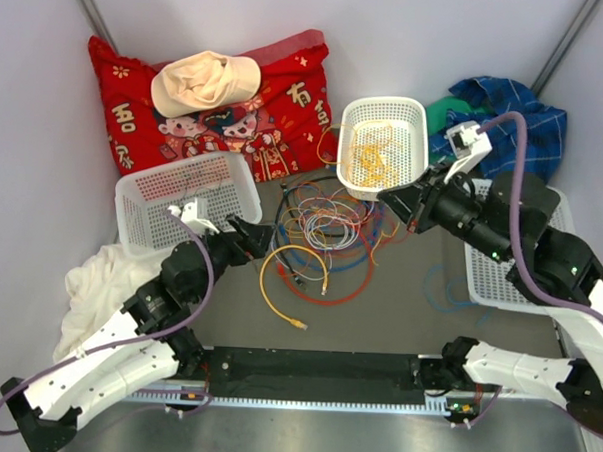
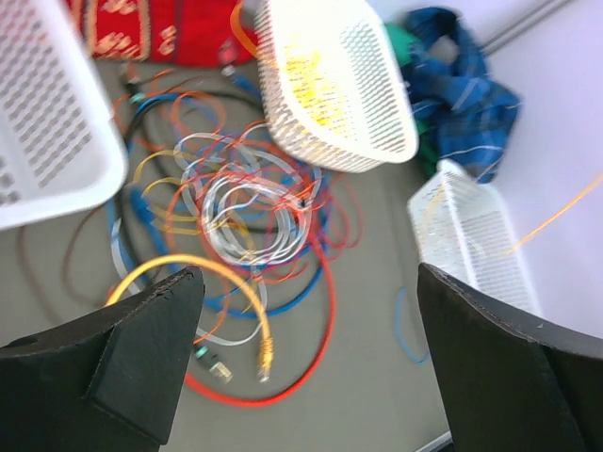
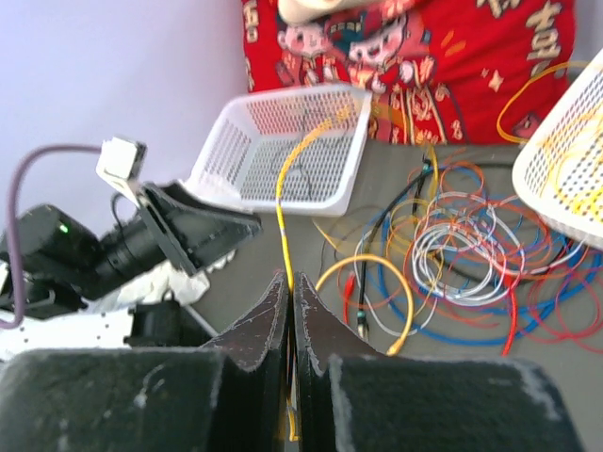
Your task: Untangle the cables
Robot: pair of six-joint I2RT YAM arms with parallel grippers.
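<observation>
Cables (image 1: 326, 237) lie in a loose multicolour tangle mid-table betw. two white baskets; some yellow strands sit in the far basket (image 1: 420, 131). Right gripper (image 3: 290, 299) is pinched tight on one thin yellow wire (image 3: 281, 202), which runs up across the left basket (image 3: 221, 151) & blurs out, its lower end hidden betw. the fingers. Left gripper (image 2: 309, 282) gapes wide above the tangle, holding nothing; that view's a bit blurry but two plugs can be made out.
</observation>
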